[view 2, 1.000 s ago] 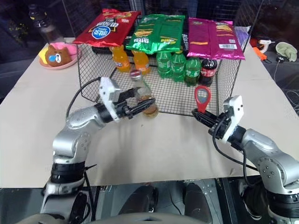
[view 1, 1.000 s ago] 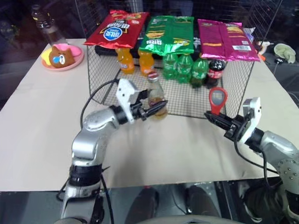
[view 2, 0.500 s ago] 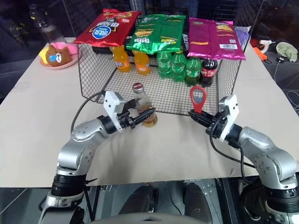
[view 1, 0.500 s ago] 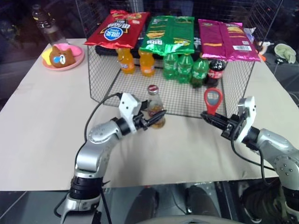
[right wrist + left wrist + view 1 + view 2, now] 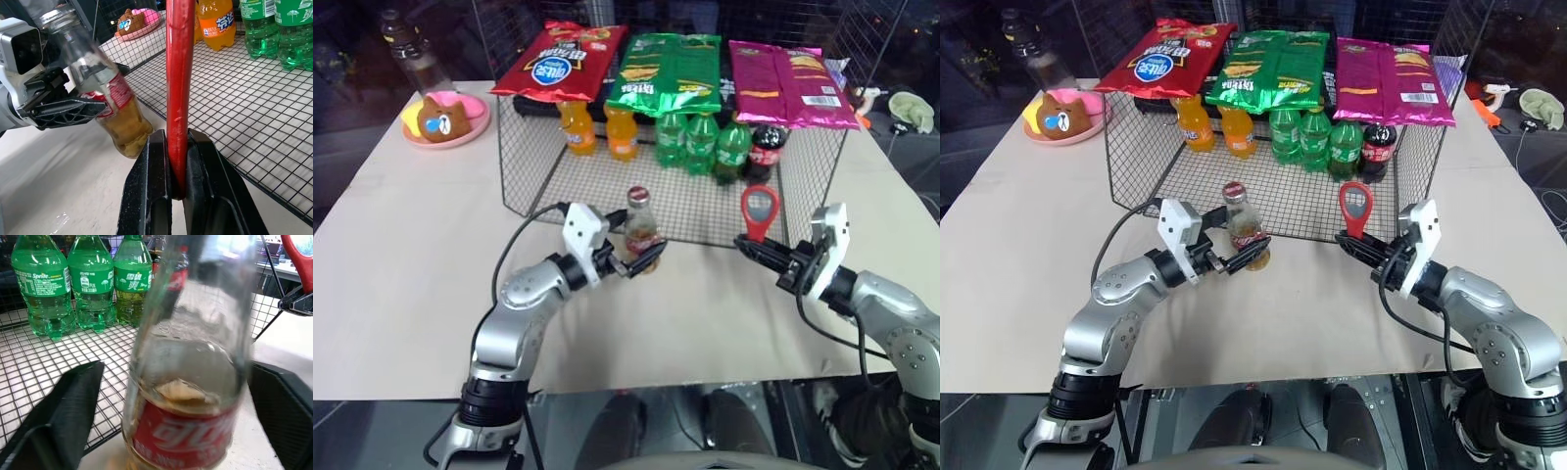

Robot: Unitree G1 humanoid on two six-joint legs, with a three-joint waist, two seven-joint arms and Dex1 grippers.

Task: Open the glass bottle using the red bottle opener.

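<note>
Change: the left gripper (image 5: 643, 260) has let its fingers spread off the glass bottle (image 5: 639, 227), which now stands upright instead of tilted.
Head views: the bottle stands on the beige surface (image 5: 401, 245) near its middle, just at the front rim of the wire basket (image 5: 705, 211); left gripper fingers lie either side of it, apart from the glass.
Left wrist view: bottle (image 5: 188, 382) between the two wide-set black fingers (image 5: 63, 416); green bottles (image 5: 73, 284) behind.
Right wrist view: right gripper (image 5: 178, 188) pressed together on the red bottle opener (image 5: 178, 83), handle pinched, ring head up.
</note>
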